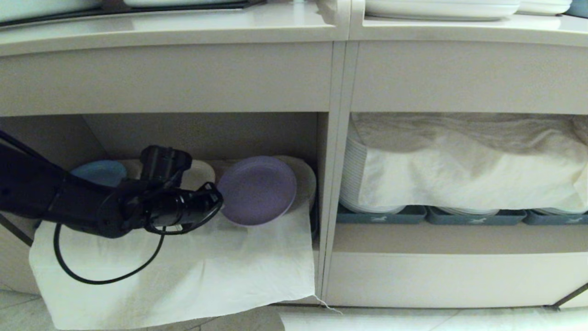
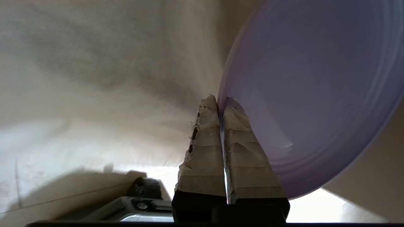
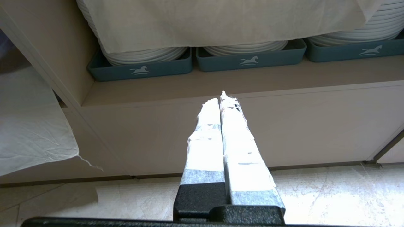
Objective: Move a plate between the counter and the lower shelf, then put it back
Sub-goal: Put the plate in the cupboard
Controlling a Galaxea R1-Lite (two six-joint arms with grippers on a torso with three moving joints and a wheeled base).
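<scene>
- The plate, the little lavender one, is up on its edge in front of the lower shelf, face tilted toward us, pinched by its rim in our left gripper.
- From the left wrist view, the taped fingers are squeezed together with just the plate rim between them.
- Right behind the plate sits a stack of pale plates, and further left in the niche there's a blue plate half hidden by our arm.
- A wrinkly white cloth spills out of that niche and hangs down over the cabinet front, almost to the tiled floor.
- Next niche over: big white plates stacked in blue-grey trays with a horse logo, another white cloth draped on top.
- The counter runs along the top, beige with a thick rounded front edge.
- Our right gripper hangs low in front of the tray niche, fingers pressed together, nothing in them.
</scene>
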